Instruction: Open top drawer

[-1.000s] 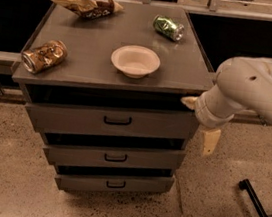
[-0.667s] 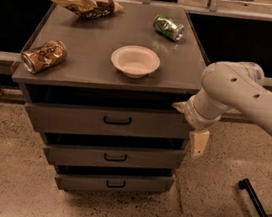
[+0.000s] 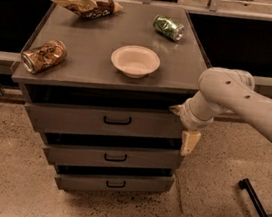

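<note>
Top drawer (image 3: 74, 118) under bowl (image 3: 135, 61), gripper (image 3: 189, 141) beside right end.

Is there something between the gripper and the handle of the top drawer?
Nothing visible. The gripper hangs at the right end of the top drawer, and only flat drawer front lies between it and the black handle.

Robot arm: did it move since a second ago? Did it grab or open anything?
The arm swung left, carrying the gripper to the right end of the top drawer. It has not reached the handle, and nothing was grabbed. The three drawers look just as they did, and the bowl stayed put.
</note>
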`<state>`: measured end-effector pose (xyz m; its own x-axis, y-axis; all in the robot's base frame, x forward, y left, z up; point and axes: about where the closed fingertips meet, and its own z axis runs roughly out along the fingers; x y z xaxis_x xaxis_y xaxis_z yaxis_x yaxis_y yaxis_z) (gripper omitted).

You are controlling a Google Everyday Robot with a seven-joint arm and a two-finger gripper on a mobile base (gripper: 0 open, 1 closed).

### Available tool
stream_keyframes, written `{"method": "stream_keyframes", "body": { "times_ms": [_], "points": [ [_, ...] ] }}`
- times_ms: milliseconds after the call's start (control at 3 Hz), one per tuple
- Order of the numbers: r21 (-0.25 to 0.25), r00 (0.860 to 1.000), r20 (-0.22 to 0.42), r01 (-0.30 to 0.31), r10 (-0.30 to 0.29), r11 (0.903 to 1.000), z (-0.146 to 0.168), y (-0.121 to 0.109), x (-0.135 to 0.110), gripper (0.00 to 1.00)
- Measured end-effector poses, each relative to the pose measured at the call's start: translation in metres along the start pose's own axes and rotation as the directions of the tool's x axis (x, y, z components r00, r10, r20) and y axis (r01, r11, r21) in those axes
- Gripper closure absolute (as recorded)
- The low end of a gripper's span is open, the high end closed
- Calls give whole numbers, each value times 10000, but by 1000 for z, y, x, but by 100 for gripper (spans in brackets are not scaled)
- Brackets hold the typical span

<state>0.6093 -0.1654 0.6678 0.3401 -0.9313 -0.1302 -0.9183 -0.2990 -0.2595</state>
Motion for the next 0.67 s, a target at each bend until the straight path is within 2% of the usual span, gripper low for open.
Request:
{"method": "stream_keyframes", "body": {
  "times_ms": [333, 667],
  "points": [
    [110, 9979, 640, -126, 118, 9999, -5, -1, -3, 31],
    [103, 9973, 720, -135, 127, 9999, -8, 0, -4, 31]
  ]
}}
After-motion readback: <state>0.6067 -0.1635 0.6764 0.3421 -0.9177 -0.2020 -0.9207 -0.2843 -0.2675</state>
